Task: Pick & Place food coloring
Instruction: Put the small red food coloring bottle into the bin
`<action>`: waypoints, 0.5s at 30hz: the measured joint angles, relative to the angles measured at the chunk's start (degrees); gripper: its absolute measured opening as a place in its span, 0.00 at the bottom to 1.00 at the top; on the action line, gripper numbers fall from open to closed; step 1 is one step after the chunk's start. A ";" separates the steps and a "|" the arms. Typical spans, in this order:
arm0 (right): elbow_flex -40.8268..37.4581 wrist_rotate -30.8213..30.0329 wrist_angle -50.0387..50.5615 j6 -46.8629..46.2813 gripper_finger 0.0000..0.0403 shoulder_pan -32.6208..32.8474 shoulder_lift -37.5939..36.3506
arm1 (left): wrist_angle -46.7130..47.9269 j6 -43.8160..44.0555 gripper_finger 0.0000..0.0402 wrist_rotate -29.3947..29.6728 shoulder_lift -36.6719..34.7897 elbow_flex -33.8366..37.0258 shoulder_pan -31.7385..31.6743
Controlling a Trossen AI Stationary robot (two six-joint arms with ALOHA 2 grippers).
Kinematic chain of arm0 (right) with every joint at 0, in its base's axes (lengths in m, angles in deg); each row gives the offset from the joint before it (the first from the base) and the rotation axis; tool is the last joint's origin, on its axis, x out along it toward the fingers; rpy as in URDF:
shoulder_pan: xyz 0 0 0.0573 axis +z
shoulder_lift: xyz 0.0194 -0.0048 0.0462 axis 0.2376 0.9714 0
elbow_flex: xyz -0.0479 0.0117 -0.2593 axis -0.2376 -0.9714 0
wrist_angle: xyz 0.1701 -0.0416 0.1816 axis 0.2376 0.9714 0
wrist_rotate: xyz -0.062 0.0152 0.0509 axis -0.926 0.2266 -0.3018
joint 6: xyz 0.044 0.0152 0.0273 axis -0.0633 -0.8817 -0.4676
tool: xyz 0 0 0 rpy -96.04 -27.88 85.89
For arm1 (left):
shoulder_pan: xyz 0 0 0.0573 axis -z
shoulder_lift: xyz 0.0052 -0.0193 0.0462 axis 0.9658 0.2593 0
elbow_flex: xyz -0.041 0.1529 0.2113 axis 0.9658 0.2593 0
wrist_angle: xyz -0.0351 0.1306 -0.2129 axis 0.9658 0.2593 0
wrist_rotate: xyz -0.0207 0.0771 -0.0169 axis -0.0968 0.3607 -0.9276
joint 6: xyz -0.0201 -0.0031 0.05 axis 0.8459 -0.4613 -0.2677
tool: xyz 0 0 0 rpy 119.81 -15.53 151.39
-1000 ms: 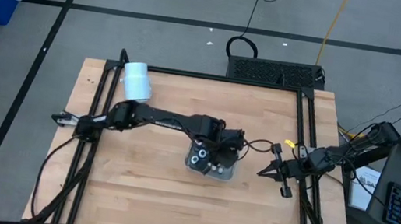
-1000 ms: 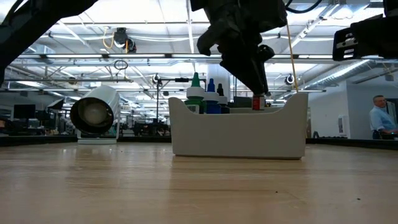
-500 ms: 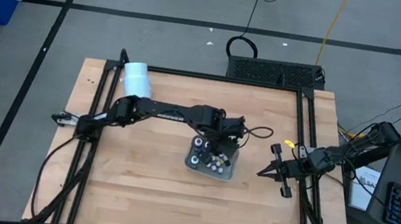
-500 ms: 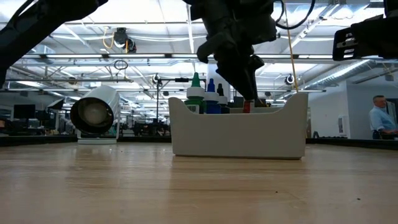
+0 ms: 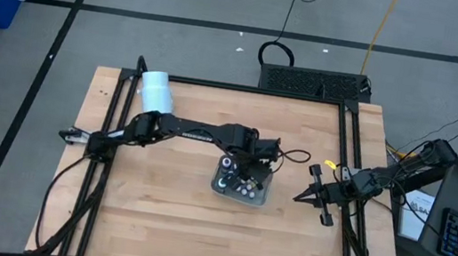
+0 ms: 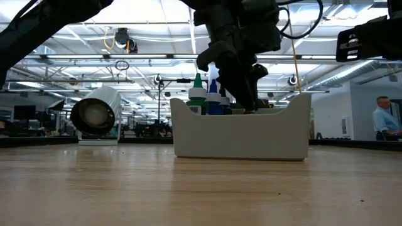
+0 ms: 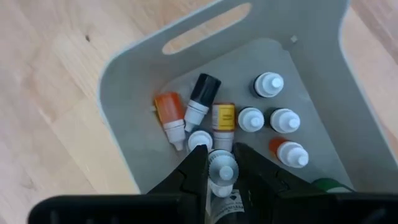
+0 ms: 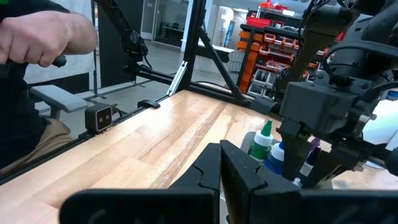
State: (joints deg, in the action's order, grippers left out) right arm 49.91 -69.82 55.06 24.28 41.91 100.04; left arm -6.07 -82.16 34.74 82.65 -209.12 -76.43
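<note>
Food coloring bottle (image 7: 221,176) between left gripper (image 7: 222,167) fingers.

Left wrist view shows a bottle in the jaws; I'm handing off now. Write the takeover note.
Left gripper: shut on a white-capped bottle, low inside the grey tray.
Right gripper: shut, empty, parked at the table's right edge.
Done: other food coloring bottles already sit in the tray, some upright, some lying.
Left: release this bottle, withdraw. White cylinder lies at the far left corner.
</note>
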 joint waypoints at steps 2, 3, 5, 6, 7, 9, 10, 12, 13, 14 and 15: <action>-0.02 0.00 0.01 0.00 0.00 0.00 0.00 | 0.06 0.09 0.18 0.00 0.00 0.00 -0.02; -0.01 0.00 0.00 0.00 0.00 0.00 0.00 | 0.08 0.11 0.18 0.00 0.00 0.00 -0.02; -0.01 0.00 0.02 0.00 0.00 0.00 0.00 | -0.06 0.00 0.18 0.00 0.00 0.05 -0.02; -0.02 0.00 0.00 0.00 0.00 0.00 0.00 | -0.80 -0.19 0.18 -0.04 -0.02 0.57 -0.02; -0.02 0.00 0.00 0.00 0.00 0.00 0.00 | -1.55 -0.31 0.18 -0.03 -0.04 1.16 -0.02; -0.02 0.00 0.02 0.00 0.00 0.00 0.00 | -2.13 -0.28 0.18 0.01 -0.02 2.13 -0.02; -0.01 0.00 -0.01 0.00 0.00 0.00 -0.02 | -2.47 -0.17 0.18 0.05 0.00 2.66 -0.02; 0.00 0.00 0.02 0.00 0.00 0.00 0.00 | -3.21 -0.17 0.18 0.60 -0.14 3.75 -0.04; 0.00 0.00 0.03 0.00 0.00 0.00 0.00 | -3.30 -0.20 0.18 0.72 -0.24 4.21 -0.04; -0.01 0.00 0.00 0.00 0.00 0.00 -0.02 | -3.43 -0.16 0.18 0.71 -0.28 4.58 -0.06; -0.01 0.00 0.02 -0.01 0.00 0.00 -0.02 | -3.72 -0.12 0.18 0.80 -0.38 4.91 -0.03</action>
State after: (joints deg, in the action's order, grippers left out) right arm 49.90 -69.82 55.08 24.27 41.91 100.02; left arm -9.79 -82.28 35.54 82.26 -204.21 -76.46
